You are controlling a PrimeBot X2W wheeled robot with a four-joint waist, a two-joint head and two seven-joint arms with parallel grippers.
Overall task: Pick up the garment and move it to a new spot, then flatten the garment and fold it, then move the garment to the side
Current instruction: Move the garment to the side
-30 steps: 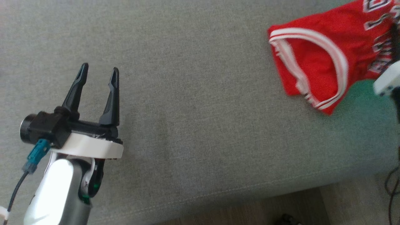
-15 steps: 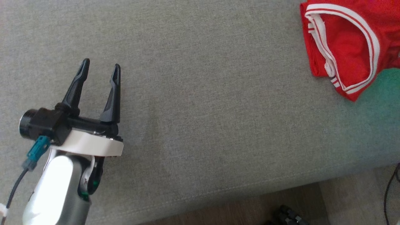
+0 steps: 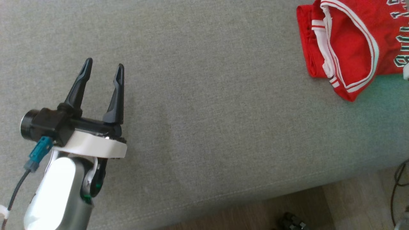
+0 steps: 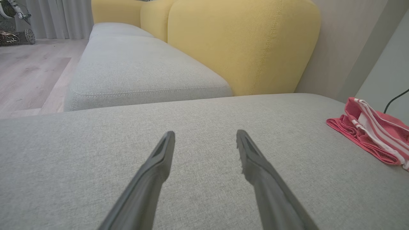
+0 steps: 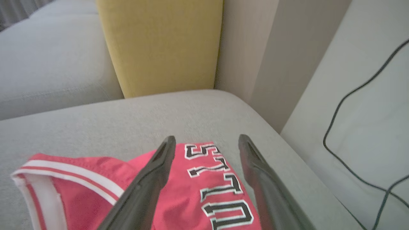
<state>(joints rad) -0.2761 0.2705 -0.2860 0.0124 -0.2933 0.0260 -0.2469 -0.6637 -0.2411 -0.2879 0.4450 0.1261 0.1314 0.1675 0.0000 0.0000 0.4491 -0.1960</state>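
Both the right gripper (image 5: pixel 206 138) and the left gripper (image 3: pixel 104 63) are spread wide, with nothing gripped. The red garment (image 3: pixel 348 48) lies folded near the far right corner of the grey seat cushion (image 3: pixel 204 111), directly beneath the right gripper. The left gripper is found well apart, toward the cushion's left edge. The right arm is judged nearer.
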